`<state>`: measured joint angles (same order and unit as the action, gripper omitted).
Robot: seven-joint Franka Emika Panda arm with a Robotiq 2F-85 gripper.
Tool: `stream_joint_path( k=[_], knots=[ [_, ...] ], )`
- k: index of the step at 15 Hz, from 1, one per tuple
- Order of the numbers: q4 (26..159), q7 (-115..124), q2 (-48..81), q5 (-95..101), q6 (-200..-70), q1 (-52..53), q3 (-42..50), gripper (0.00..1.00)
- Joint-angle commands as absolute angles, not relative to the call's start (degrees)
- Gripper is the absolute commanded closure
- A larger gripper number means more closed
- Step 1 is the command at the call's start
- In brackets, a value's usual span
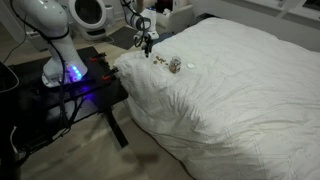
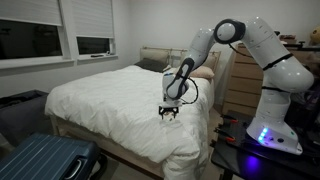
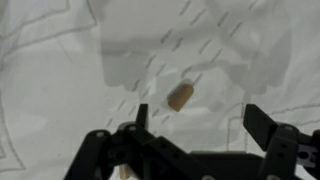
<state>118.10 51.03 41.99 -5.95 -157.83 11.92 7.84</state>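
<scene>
Your end effector (image 3: pixel 198 120) hangs released over the bed (image 1: pixel 250 90), jaws spread wide and empty, seemingly wide enough to straddle the cork (image 3: pixel 180 96); it lies loose and untouched on the duvet (image 3: pixel 60 60) just ahead; a pale lump (image 1: pixel 175 65) sits nearby

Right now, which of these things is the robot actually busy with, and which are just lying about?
Busy with:
- open gripper
- small cork-like piece, lying just under the gripper on the white duvet

Just lying about:
- blue suitcase beside the bed
- wooden dresser behind the arm
</scene>
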Motion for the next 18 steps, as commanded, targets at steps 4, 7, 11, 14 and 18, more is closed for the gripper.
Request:
stream_joint_path(
  k=[4,7,11,14,18],
  knots=[
    [117.45,51.60,43.25,-7.53,-157.56,12.34,7.53,0.49],
    [117.39,51.50,43.40,-7.59,-157.42,12.24,7.47,0.57],
    [117.55,51.41,43.16,-7.55,-157.37,12.23,7.49,0.55],
    [118.02,51.11,42.54,-7.72,-157.45,11.99,7.17,0.60],
    [118.21,50.50,42.04,-7.99,-157.14,11.43,6.51,1.00]
  ],
)
